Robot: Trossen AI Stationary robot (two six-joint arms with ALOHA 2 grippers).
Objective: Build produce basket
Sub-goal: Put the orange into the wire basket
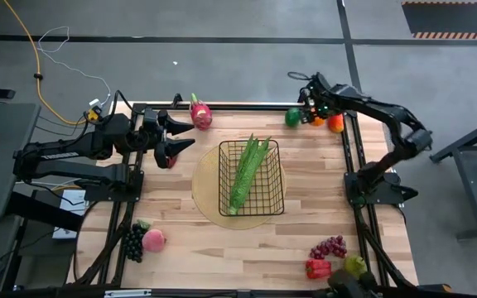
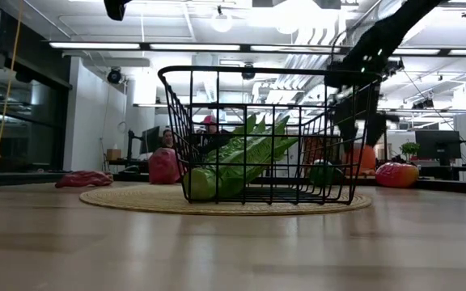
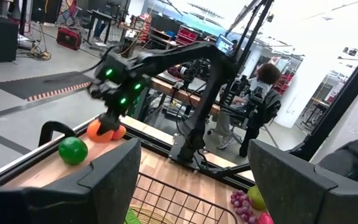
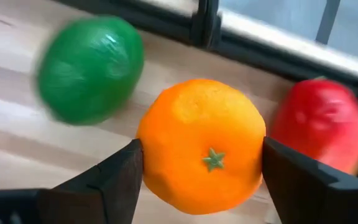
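Observation:
The black wire basket [image 1: 252,177] stands on a round tan mat near the table's middle, with a long leafy green vegetable [image 1: 247,172] lying in it [image 2: 233,166]. My right gripper [image 1: 315,114] is at the far right corner, its fingers down on either side of an orange [image 4: 201,146]. A smooth green fruit [image 4: 89,68] and a red-orange fruit [image 4: 322,124] lie just beside the orange. My left gripper [image 1: 182,137] hangs open above the table, left of the basket, touching nothing. Its wrist view looks over the basket rim toward the right arm [image 3: 114,87]. My right gripper has the orange [image 4: 166,155] pinched between its two fingers, one finger [image 4: 114,180] on each side across its widest part. The fingers come from above, slanting down. The orange's green star points at the wrist camera. The orange is off the table.
A pink dragon fruit [image 1: 199,113] and a small red piece [image 1: 171,160] lie near the left gripper. Dark grapes [image 1: 132,242] and a peach [image 1: 153,240] sit at the near left. Red grapes [image 1: 328,247], a red pepper [image 1: 318,267] and a green fruit [image 1: 354,265] sit at the near right.

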